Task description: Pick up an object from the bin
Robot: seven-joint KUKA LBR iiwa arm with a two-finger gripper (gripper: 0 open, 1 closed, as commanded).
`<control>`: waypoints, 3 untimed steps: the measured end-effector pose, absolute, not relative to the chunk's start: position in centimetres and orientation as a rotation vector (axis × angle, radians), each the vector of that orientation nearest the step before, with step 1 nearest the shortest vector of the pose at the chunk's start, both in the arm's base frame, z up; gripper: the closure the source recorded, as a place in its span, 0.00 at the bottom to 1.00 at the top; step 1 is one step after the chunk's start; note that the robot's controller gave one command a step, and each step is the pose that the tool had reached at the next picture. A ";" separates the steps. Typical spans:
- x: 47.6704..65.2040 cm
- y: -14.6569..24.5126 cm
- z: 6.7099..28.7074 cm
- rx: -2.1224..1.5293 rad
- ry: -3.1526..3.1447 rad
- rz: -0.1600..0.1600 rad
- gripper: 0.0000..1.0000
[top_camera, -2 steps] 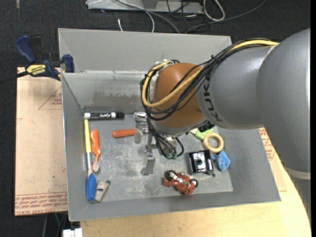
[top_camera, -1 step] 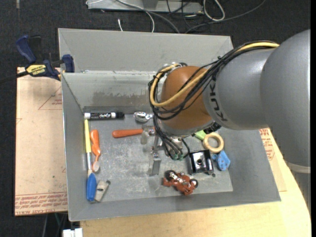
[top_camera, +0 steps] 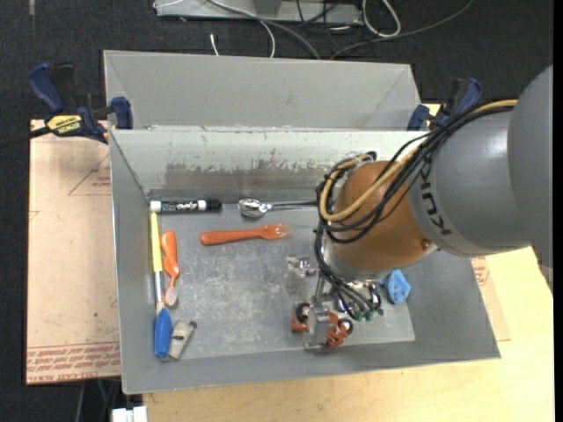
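My gripper is down near the bin floor in the front right part of the bin, below the orange wrist cover. A small red-orange thing shows right at its lower end; whether it is held is unclear. A small blue block lies just to the gripper's right. A pale greyish piece lies just behind the gripper, to its left.
An orange plastic spoon and a metal spoon lie mid-bin towards the back. Along the left wall lie a black marker, a yellow stick, an orange brush-like thing, a blue piece and a grey clip.
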State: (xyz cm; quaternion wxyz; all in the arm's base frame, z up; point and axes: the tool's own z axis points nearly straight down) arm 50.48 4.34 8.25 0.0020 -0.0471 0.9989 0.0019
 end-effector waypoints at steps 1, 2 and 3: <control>56.2 3.1 7.1 -0.033 3.117 0.019 1.00; 56.2 3.1 7.1 -0.033 3.117 0.018 1.00; 55.3 2.9 13.0 -0.016 3.124 0.019 1.00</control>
